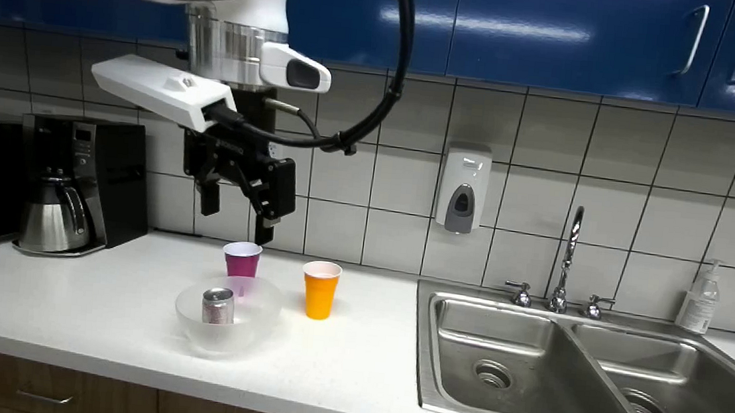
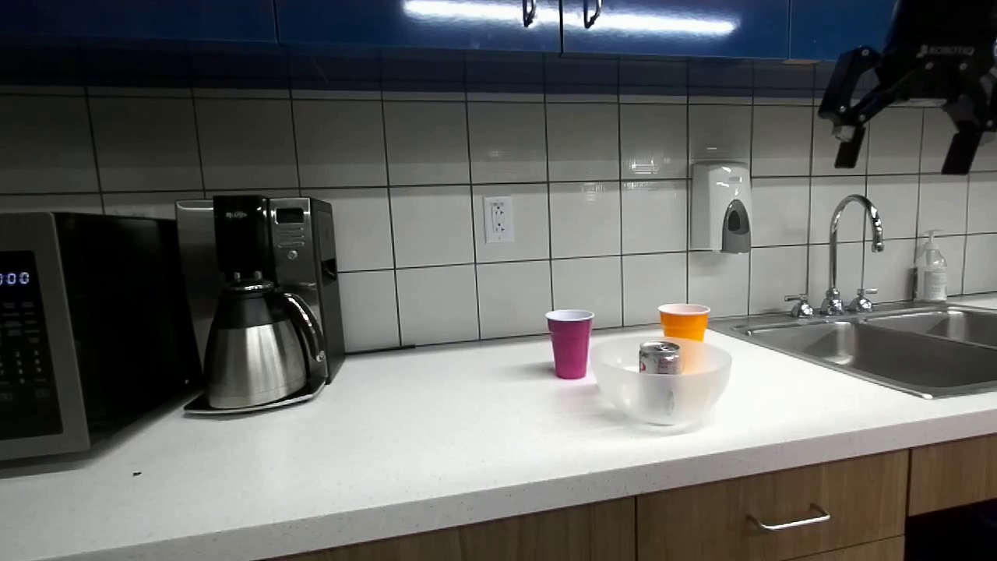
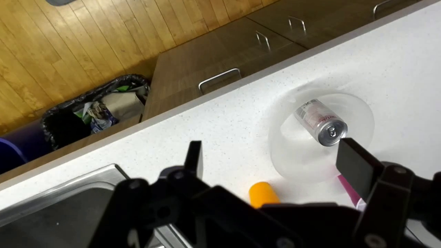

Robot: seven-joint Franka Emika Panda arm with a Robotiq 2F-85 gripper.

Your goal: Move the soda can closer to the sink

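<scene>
The soda can (image 1: 218,308) is silvery with reddish markings and stands upright inside a frosted clear bowl (image 1: 253,333) on the counter. The can also shows inside the bowl in an exterior view (image 2: 660,358) and in the wrist view (image 3: 321,121). The steel double-basin sink (image 1: 429,358) is at the right end of the counter; part of it shows in the wrist view (image 3: 58,213). My gripper (image 1: 237,216) is open and empty, high above the counter. In the wrist view its fingers (image 3: 270,151) are wide apart, one fingertip overlapping the can's edge in the picture.
An orange cup (image 1: 320,295) stands between the bowl and the sink. A purple-pink cup (image 1: 241,263) stands behind the bowl. A coffee maker (image 2: 265,312) and a microwave (image 2: 86,335) are at the left. A soap dispenser (image 1: 464,188) hangs on the wall; blue cabinets (image 1: 556,30) hang above.
</scene>
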